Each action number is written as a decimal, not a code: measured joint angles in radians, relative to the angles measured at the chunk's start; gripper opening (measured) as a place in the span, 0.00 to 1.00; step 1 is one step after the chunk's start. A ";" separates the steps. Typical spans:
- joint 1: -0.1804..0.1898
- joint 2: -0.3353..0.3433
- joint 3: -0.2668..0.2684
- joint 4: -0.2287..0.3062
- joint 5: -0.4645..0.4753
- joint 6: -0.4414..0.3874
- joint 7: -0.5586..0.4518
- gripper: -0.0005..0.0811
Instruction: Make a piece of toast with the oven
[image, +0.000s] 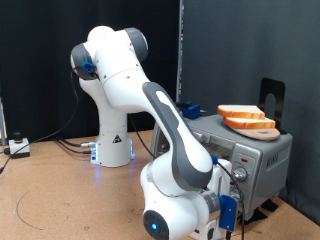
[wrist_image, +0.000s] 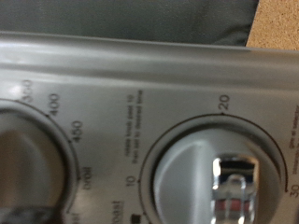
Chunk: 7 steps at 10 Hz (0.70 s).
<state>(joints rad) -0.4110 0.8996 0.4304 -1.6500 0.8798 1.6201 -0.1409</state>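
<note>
Oven (image: 250, 150): silver-grey box at the exterior view's right, long axis running left to right, knob panel facing the wrist camera. Toast (image: 240, 112): lies flat on the round board (image: 252, 126) atop it. Gripper: hidden behind the arm (image: 180, 150), close against the timer knob (wrist_image: 210, 173); jaw state cannot be told.

A wooden worktop (image: 50, 190) fills the lower part of the exterior view, backed by a black curtain (image: 40, 60). Dark cables (image: 45, 140) trail across it toward a small white box (image: 18, 147) at the exterior view's left edge. A thin curved line marks the surface nearer the exterior view's bottom.
</note>
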 joint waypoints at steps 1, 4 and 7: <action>0.001 0.000 0.001 -0.005 0.000 0.003 0.000 0.51; 0.001 0.000 0.001 -0.023 0.000 0.038 0.000 0.23; -0.001 -0.002 0.004 -0.025 -0.004 0.045 -0.079 0.12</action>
<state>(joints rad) -0.4119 0.8976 0.4347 -1.6750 0.8760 1.6647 -0.2202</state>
